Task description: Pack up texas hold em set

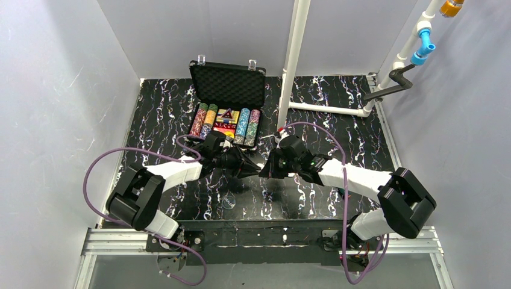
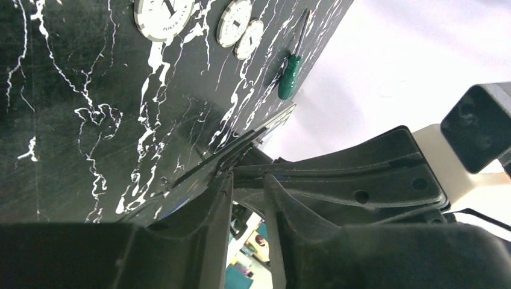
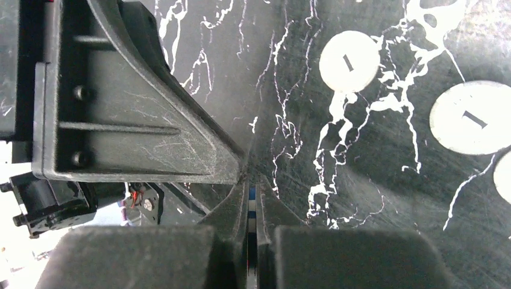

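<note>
Two tools meet in front of the case (image 1: 228,84): the left tool (image 1: 255,171) and the right tool (image 1: 267,169) stand tip to tip over the middle of the black marbled surface (image 1: 163,120).

Right tool: closed, with a thin blue sliver (image 3: 252,195), seen edge-on, pinched between its fingers.

Left tool: jaws a narrow gap apart, right by the right tool's tips. Whether they grip anything cannot be told.

Case: open at the far side of the surface, foam-lined lid upright. It holds rows of chips (image 1: 205,119) with a red triangle (image 1: 227,114) between them.

Three white discs (image 2: 164,15) lie loose on the surface, outside the case, near a green-handled screwdriver (image 2: 288,77).
</note>
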`<state>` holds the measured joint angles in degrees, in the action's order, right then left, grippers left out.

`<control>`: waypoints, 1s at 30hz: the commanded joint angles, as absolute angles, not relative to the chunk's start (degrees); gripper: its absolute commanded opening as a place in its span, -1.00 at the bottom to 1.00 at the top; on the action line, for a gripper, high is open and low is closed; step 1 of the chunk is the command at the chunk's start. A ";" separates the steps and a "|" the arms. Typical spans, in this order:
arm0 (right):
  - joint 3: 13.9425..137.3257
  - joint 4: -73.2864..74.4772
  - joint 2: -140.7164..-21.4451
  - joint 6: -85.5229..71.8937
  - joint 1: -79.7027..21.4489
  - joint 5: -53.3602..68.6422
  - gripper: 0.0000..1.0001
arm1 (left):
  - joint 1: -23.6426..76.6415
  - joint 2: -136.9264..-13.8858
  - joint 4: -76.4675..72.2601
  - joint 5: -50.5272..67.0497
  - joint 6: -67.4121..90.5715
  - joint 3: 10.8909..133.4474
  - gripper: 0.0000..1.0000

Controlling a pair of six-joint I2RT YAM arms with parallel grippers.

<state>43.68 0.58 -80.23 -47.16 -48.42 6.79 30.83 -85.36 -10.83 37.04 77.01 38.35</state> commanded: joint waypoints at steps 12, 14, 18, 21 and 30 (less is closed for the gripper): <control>33.21 -14.09 -70.60 -48.67 -31.21 32.11 -0.97 | 28.96 -72.41 3.20 39.99 51.11 44.22 0.24; 32.93 -18.68 -73.10 -57.79 -27.23 39.12 -0.97 | 30.07 -71.17 1.12 41.54 49.86 43.24 0.22; 31.94 -37.27 -77.58 -72.80 -27.08 46.65 -0.97 | 32.39 -71.07 -15.81 46.69 57.58 39.05 0.31; 32.36 -47.33 -81.02 -78.67 -28.83 47.51 -0.97 | 33.82 -70.82 -29.09 44.58 63.79 34.88 0.35; 41.91 -3.38 -84.95 -44.09 -35.85 21.94 -0.97 | 34.54 -66.01 7.78 25.44 47.80 39.47 0.15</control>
